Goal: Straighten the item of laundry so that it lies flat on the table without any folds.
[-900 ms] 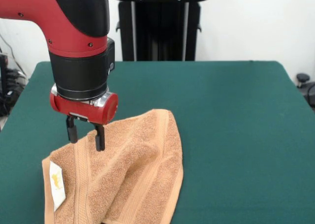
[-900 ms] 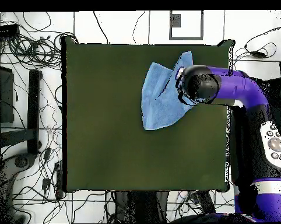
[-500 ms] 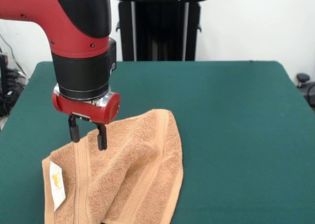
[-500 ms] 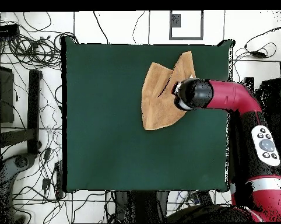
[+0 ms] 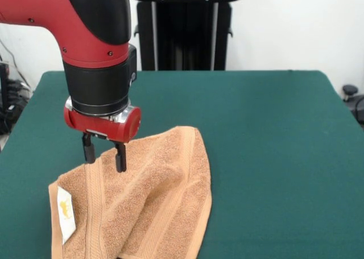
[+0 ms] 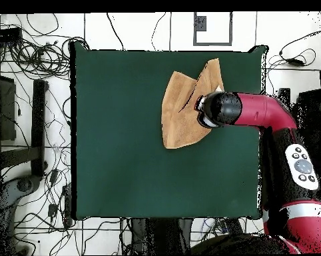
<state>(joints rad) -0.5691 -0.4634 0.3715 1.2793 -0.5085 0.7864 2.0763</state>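
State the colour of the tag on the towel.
The tag on the towel is white with yellow print; front view shows it best.

Robotics lab, cables (image 6: 30,47) strewn over tiled floor (image 6: 143,30), green-felt table (image 5: 273,128)

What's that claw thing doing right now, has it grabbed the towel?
Gripper: open, holding nothing. Its tips are just over the towel, which lies rumpled on the table.
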